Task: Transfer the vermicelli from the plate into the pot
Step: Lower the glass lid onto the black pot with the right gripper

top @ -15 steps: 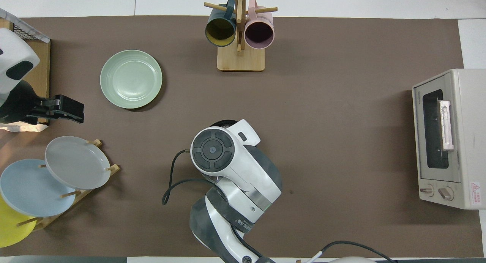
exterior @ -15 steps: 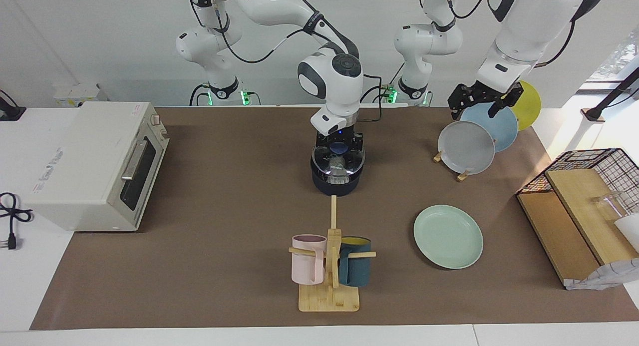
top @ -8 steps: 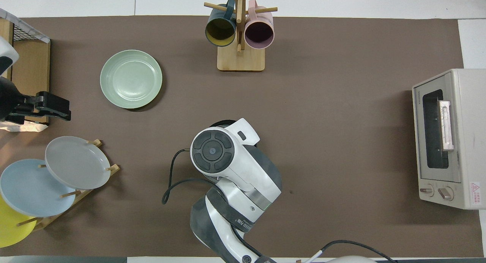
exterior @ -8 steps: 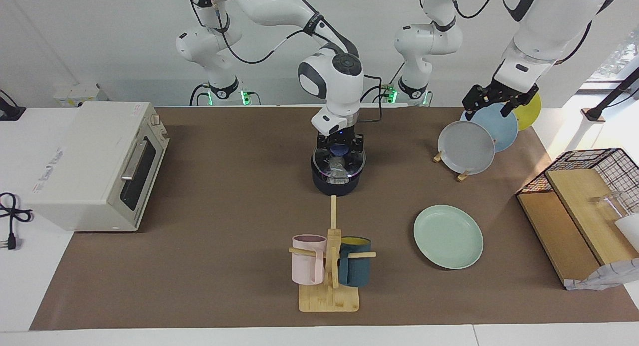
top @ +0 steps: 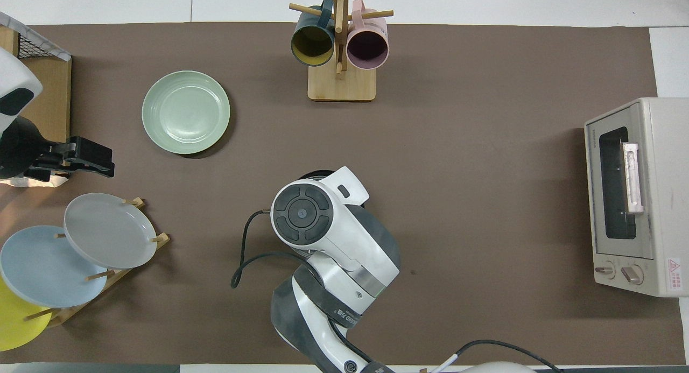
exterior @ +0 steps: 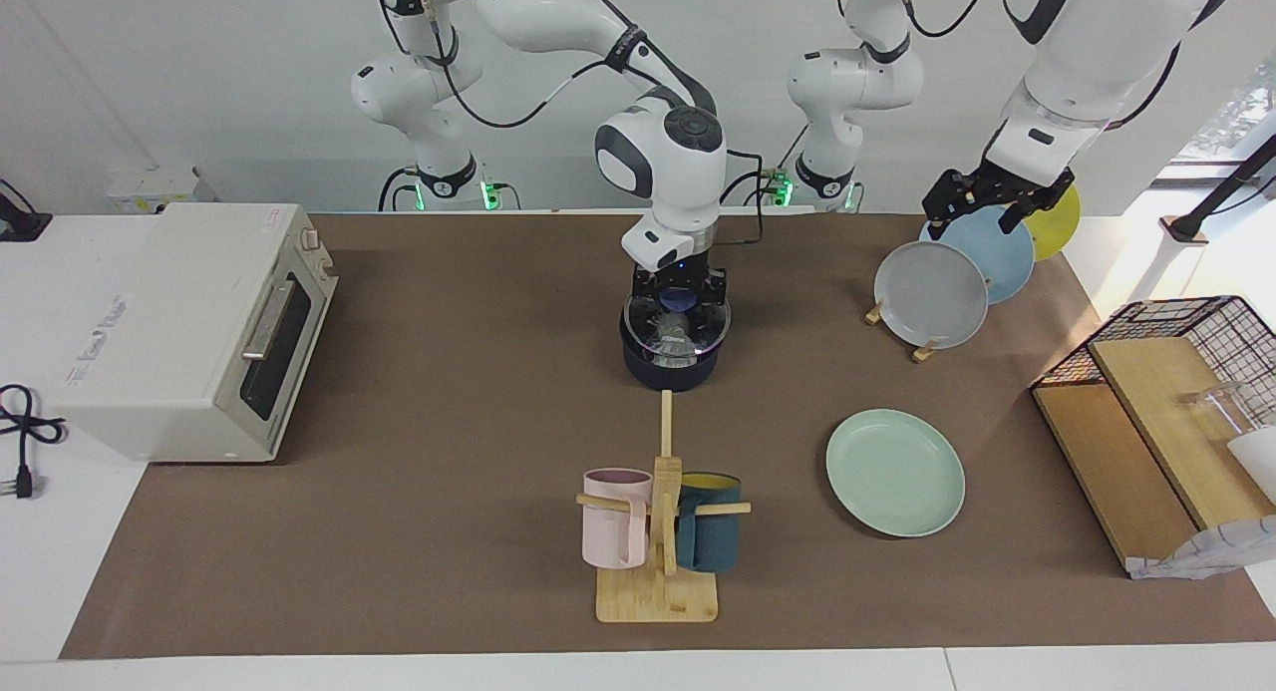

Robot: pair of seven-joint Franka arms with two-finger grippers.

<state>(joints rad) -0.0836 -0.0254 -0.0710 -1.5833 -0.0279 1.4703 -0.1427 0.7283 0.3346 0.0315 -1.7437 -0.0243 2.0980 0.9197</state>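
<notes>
**Left arm barely moves; lid on the pot**

Facing view: since a second ago the left gripper (exterior: 997,204) has drifted only slightly toward its own end of the table. It hangs over the blue plate (exterior: 982,252) on the plate rack (exterior: 922,350), and its fingers are open. The right gripper (exterior: 678,297) has barely moved. It sits at the knob of the glass lid (exterior: 698,332) on the pot (exterior: 670,372), and I cannot tell whether it grips. A pale clump under the glass reads as the vermicelli (exterior: 676,326). The green plate (exterior: 895,472) lies bare, so I judge the transfer done.

Overhead view: the right arm hides all but a sliver of the pot (top: 317,175). The left gripper (top: 89,160) has slid only slightly toward the table's edge. The green plate (top: 185,112) is empty.
</notes>
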